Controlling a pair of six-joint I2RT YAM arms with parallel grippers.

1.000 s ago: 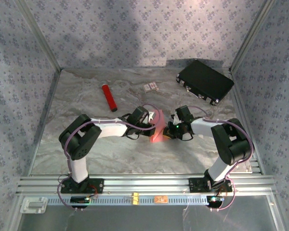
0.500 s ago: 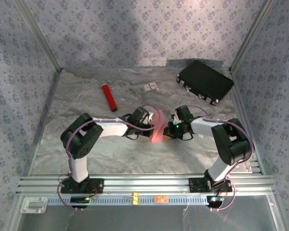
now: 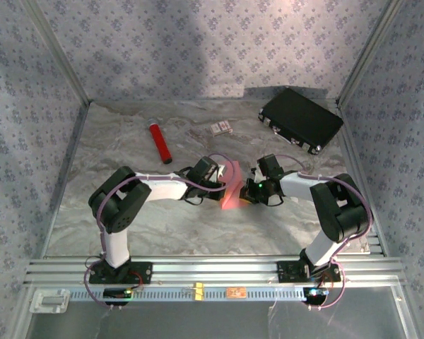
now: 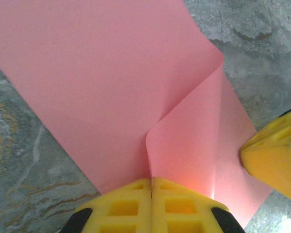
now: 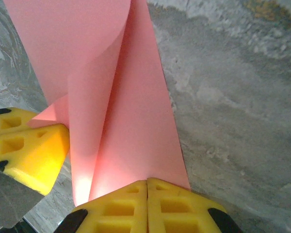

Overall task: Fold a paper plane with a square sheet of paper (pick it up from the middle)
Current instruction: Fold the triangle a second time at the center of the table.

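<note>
The pink-red square sheet of paper (image 3: 232, 185) is at the table's middle, bent into a fold with one flap curling up off the marble. My left gripper (image 4: 151, 179) is shut on the sheet's (image 4: 106, 82) near edge, where the raised flap starts. My right gripper (image 5: 146, 182) is shut on the opposite edge of the sheet (image 5: 131, 131). In the top view the left gripper (image 3: 222, 185) and the right gripper (image 3: 246, 192) face each other across the paper, close together. Each wrist view shows the other gripper's yellow fingers (image 4: 276, 160) (image 5: 31, 148). A paper plane is not in view.
A glossy red cylinder (image 3: 160, 143) lies at the back left. A small white-and-red card (image 3: 221, 128) sits behind the paper. A black case (image 3: 301, 119) fills the back right corner. Patterned walls close in the marble table (image 3: 127, 226) on three sides.
Hardly anything: the left arm's elbow has crept slightly to the right. Both grippers keep their hold on the sheet.
</note>
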